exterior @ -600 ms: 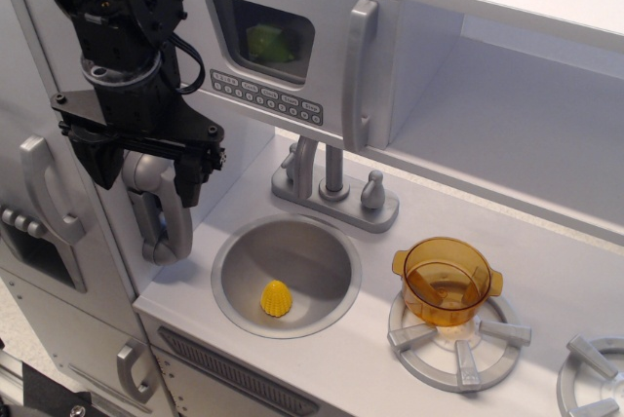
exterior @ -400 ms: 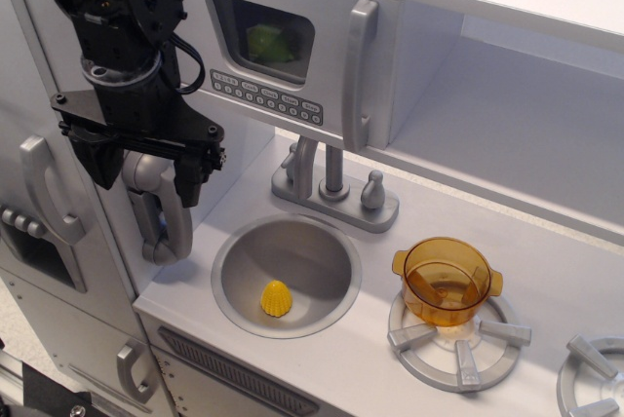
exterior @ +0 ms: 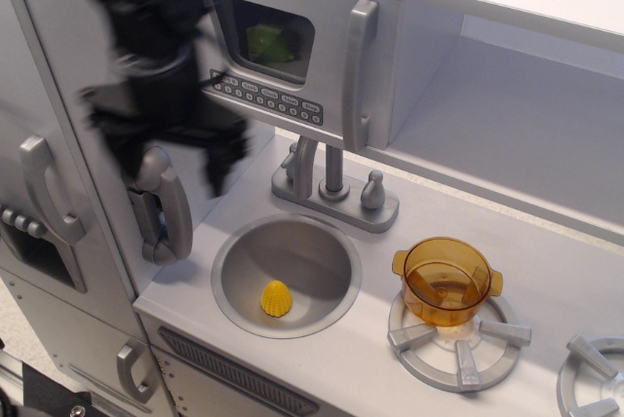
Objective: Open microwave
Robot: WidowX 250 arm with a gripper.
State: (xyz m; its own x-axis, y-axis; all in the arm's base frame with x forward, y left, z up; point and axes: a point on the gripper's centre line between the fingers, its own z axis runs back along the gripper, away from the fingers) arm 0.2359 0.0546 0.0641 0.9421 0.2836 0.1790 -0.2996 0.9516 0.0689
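The microwave (exterior: 292,66) is a grey box at the upper middle, with its flat door shut. Its dark window (exterior: 263,39) shows something green inside, and a row of small buttons (exterior: 265,96) runs below it. The long vertical silver handle (exterior: 358,71) is on the door's right side. My gripper (exterior: 171,166) is black and motion-blurred. It points down, left of and below the door's left edge, far from the handle. Its fingers are spread apart and hold nothing.
A silver phone handset (exterior: 166,210) hangs on the wall just below my gripper. A sink (exterior: 292,246) holds a yellow toy (exterior: 277,297). A faucet (exterior: 331,181) stands behind it. An orange pot (exterior: 447,281) sits on a burner. A lower grey door with a curved handle (exterior: 44,193) is at the left.
My gripper has moved to the right and slightly up, toward the microwave, and is now blurred by motion. The microwave door has not moved.
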